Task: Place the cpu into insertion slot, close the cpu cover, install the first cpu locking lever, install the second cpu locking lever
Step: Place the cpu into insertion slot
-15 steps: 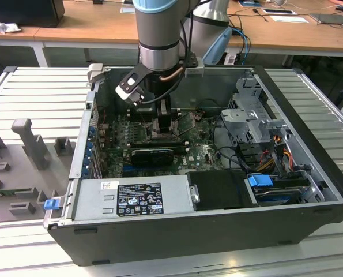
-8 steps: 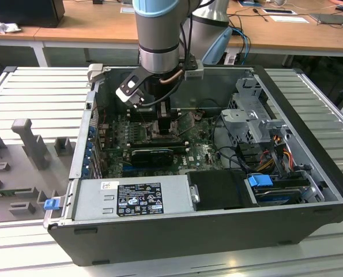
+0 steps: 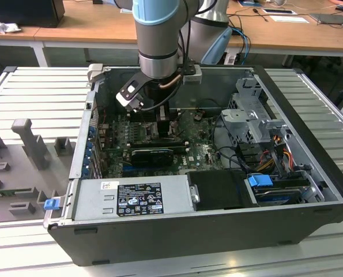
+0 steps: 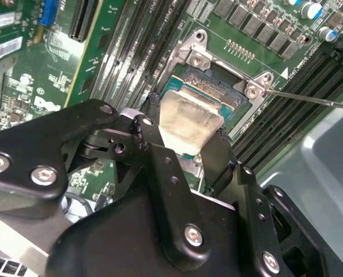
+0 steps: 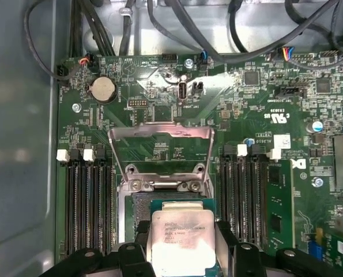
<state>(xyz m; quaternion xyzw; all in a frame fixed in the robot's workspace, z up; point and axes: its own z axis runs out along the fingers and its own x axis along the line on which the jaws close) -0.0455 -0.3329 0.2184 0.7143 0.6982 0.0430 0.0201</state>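
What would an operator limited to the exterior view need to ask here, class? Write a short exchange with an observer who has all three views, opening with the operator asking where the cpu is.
Operator: Where is the cpu right now?
Observer: In both wrist views the cpu sits over the insertion slot, clamped on two opposite edges by the gripper.
Operator: Is the cpu cover down over it?
Observer: No. In the first wrist view the cpu cover is swung open, hinged back away from the slot, with the green board showing through its window.
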